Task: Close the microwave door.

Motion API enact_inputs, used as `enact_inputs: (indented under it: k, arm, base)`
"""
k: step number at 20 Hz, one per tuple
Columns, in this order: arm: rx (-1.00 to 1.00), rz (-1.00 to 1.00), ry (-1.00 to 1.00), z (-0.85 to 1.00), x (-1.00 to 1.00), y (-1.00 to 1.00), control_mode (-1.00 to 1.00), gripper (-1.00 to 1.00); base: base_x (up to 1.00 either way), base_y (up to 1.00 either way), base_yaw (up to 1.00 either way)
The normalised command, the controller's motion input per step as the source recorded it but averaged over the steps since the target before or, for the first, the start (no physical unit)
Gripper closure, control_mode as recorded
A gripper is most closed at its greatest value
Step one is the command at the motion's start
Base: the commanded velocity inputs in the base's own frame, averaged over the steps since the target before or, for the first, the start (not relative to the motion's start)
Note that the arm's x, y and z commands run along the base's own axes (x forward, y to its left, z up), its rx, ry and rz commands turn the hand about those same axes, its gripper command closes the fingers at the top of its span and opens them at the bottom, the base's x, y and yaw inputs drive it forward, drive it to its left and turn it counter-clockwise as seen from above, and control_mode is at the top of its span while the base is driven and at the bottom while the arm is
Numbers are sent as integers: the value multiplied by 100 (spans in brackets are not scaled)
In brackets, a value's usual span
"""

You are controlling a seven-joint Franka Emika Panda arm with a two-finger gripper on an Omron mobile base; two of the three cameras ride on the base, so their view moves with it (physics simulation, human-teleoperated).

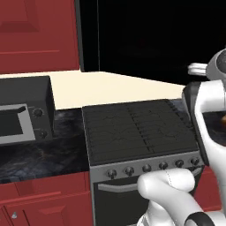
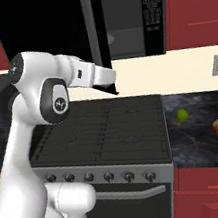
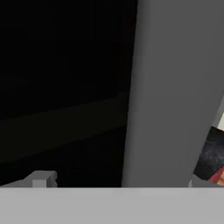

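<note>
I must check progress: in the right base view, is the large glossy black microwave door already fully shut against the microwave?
No, the glossy black microwave door stands swung out, leaving the grey cavity of the black microwave exposed.

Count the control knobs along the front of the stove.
6 in the left base view, in a row on the stove front panel. More may hide behind the arm.
</note>
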Motion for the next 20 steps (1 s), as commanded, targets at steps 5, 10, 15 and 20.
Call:
enact_inputs:
  k: [5,10,15,20]
  arm:
    - [4,23,2,0,68,-24,-100,-100]
    - [9,23,0,0,65,-31,-100,-100]
    - [10,15,0,0,67,-30,-100,-100]
    - [1,8,4,0,66,-6,-100,-100]
  base:
    - [0,0,0]
    - [0,0,0]
    - [0,0,0]
    - [0,0,0]
